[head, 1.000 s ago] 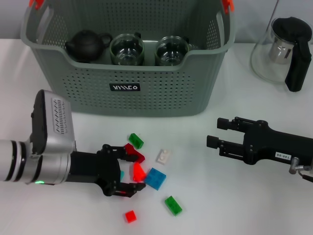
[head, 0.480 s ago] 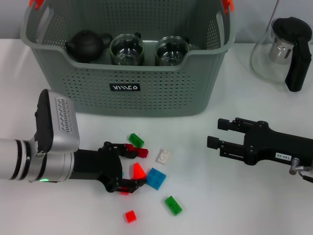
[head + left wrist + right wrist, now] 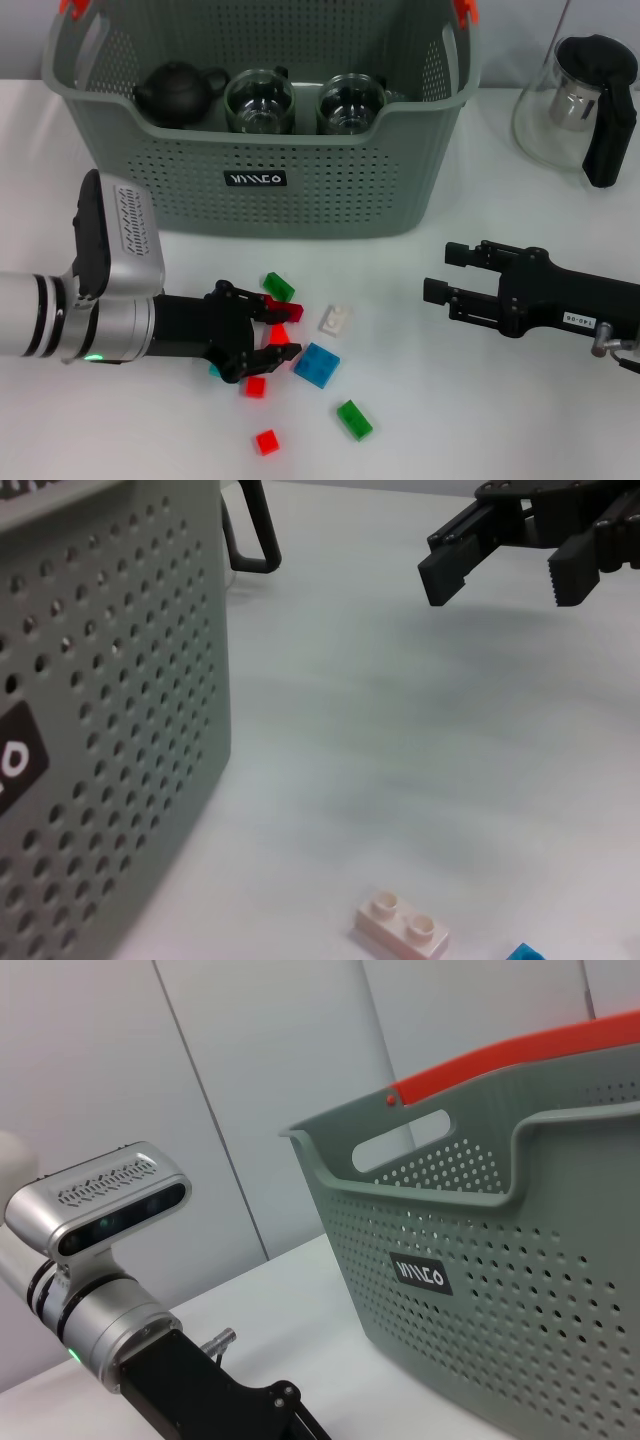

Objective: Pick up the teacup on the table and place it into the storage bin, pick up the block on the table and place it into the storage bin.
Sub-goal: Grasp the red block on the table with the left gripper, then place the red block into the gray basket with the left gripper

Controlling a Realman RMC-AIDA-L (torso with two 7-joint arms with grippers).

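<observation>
The grey-green storage bin [image 3: 260, 170] stands at the back with two glass teacups [image 3: 260, 100] and a small black teapot [image 3: 178, 90] inside. Several small blocks lie on the table in front of it. My left gripper [image 3: 285, 332] lies low among them, its two fingers closing around a red block [image 3: 279, 336]. My right gripper [image 3: 437, 272] is open and empty, hovering at the right, apart from the blocks; it also shows in the left wrist view [image 3: 515, 565]. The bin also shows in the right wrist view [image 3: 520, 1260].
Loose blocks around the left gripper: green [image 3: 279, 287], white [image 3: 334, 319], blue [image 3: 317, 365], green [image 3: 354, 419], red [image 3: 255, 386] and red [image 3: 266, 440]. A glass teapot with a black handle [image 3: 585, 105] stands at the back right.
My left gripper's fingers have closed in from a wide gap around the red block and shifted slightly toward the bin. A red block beneath it is now uncovered. The right arm has not moved.
</observation>
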